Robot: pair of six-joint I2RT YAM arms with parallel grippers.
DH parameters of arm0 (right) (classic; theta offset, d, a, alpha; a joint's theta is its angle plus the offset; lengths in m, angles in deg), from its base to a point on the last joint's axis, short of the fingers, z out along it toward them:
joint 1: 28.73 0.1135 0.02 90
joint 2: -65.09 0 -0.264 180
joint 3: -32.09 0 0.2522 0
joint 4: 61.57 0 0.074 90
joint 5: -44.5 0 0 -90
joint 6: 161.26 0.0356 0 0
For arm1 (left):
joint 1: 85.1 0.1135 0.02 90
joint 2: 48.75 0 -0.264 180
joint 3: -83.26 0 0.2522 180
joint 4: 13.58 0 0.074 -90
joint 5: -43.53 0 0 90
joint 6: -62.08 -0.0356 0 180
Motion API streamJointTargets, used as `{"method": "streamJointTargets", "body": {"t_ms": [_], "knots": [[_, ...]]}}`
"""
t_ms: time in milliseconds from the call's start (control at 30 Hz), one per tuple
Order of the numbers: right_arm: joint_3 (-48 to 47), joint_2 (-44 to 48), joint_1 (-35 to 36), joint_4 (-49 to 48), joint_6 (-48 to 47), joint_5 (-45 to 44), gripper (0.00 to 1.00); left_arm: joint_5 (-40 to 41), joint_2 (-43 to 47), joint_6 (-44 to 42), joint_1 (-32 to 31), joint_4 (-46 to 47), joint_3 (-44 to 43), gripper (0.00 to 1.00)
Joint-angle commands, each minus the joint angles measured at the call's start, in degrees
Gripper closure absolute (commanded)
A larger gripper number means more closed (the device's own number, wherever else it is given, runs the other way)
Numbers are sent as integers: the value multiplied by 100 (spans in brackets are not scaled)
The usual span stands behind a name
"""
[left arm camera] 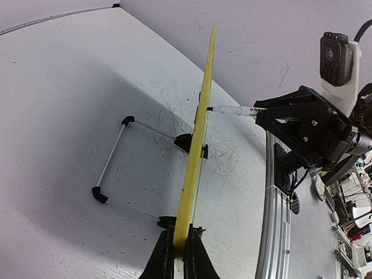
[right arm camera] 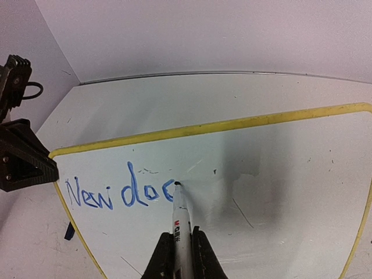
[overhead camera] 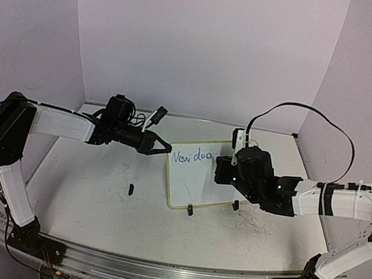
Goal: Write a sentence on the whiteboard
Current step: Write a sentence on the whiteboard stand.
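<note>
The sentence (right arm camera: 119,195) is found at the tip of a marker (right arm camera: 181,226). The marker is clamped in the right gripper (right arm camera: 178,237), whose jaws are closed narrowly on the barrel. The marker's long axis is directed away from the gripper, and its tip touches the whiteboard (right arm camera: 279,192) just after the last letter. Only "New doo" in blue is recorded. Its line runs from the board's left edge toward the middle, parallel to the upper frame. That left edge is pinched by the left gripper (left arm camera: 179,232). The board is propped near the middle of the counter (overhead camera: 88,195).
</note>
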Motion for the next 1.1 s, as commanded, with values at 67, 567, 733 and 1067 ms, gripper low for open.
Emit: {"method": "streamJointTargets", "body": {"t_ms": [67,567,733,1067], "knots": [[-278,-131,-30,-185,-119,-130,100,52,30,-68,6,-364,11,100],[146,428,-63,-243,-102,146,100,75,31,-83,3,-365,30,100],[51,329,-81,-238,-137,98,100,92,57,-80,4,-367,36,100],[-51,163,-91,-238,-174,68,100,61,31,-80,6,-364,20,100]]}}
